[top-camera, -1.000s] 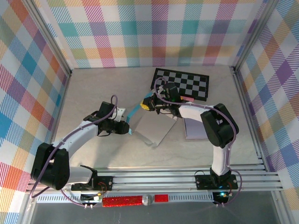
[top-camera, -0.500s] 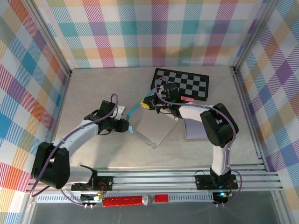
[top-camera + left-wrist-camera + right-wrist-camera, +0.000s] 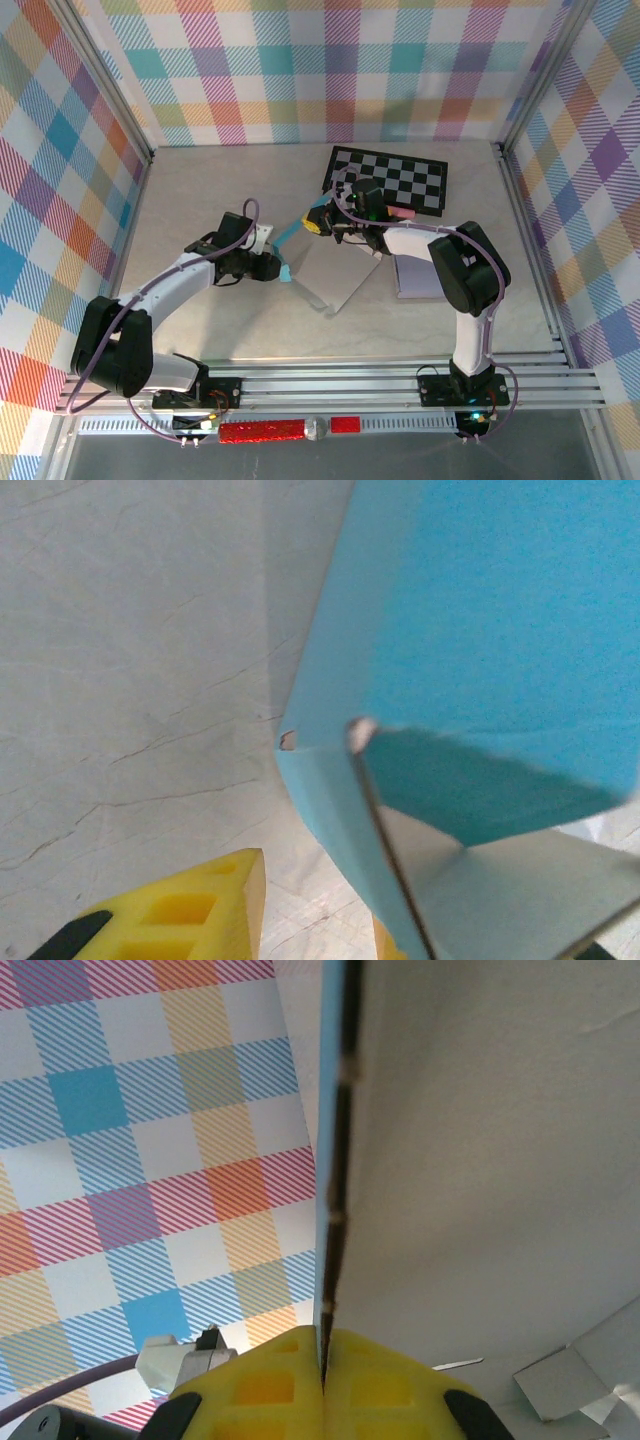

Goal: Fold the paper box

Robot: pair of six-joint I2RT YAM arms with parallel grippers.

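Where the top external camera looks down on the pale stone-patterned table (image 3: 200,190), the unfolded paper box (image 3: 335,275), a card sheet blue on one face and pale grey on the other, lies near the middle with its far-left edge raised. The right gripper (image 3: 318,222) holds that raised edge at its far end, just in front of a black-and-white checkerboard mat (image 3: 400,178). The left gripper (image 3: 280,270) sits at the sheet's left edge beside a blue flap. A lilac rectangular pad (image 3: 410,280) lies under the right arm, to the right of the sheet.

In the left wrist view, the paper box (image 3: 480,630) shows its blue face with a folded flap and a grey underside below it. The left gripper (image 3: 315,910) has its yellow fingers (image 3: 200,910) spread apart, with the fold line running down into the gap; whether either pad touches the card is hard to tell. The table (image 3: 130,630) lies bare to the left.

In the right wrist view, the right gripper (image 3: 324,1355) has its yellow tips pressed together on the thin edge of the paper box (image 3: 480,1160), seen edge-on against the plaid wall (image 3: 150,1110).
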